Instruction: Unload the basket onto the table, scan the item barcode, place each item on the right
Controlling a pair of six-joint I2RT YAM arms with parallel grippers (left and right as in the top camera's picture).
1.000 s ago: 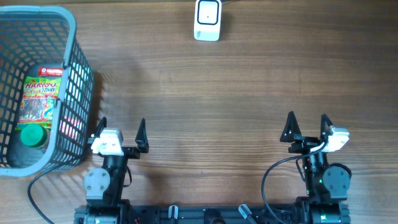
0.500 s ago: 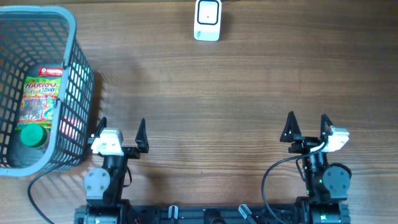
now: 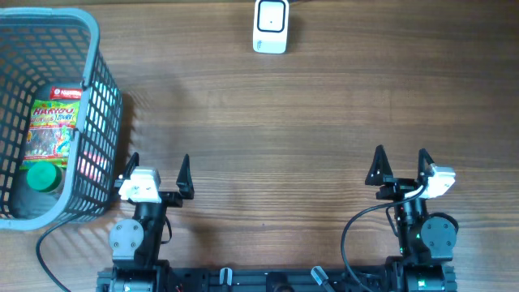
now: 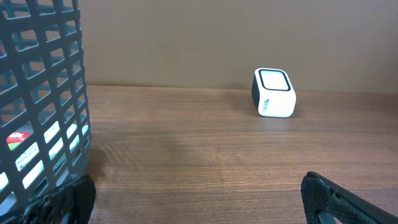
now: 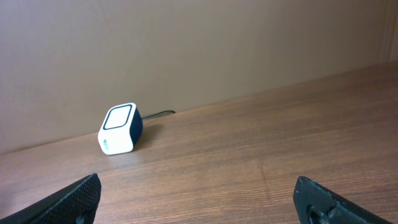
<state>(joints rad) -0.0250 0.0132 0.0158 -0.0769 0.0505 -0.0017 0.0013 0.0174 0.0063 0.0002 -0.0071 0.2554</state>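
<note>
Nothing is scanned yet: the left pincer (image 3: 158, 161) and right pincer (image 3: 400, 153) are wide apart and empty, and the candy bag (image 3: 49, 134) lies in the basket (image 3: 96, 40).

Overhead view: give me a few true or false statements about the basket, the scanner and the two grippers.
1. The candy bag lies inside the basket. True.
2. The scanner stands between the two arms at the near edge. False: it stands at the far edge of the table, away from both arms.
3. The left gripper and the right gripper are both open and empty. True.
4. The right gripper holds the green cap. False: the green cap sits in the basket, just below the candy bag in this view.
</note>
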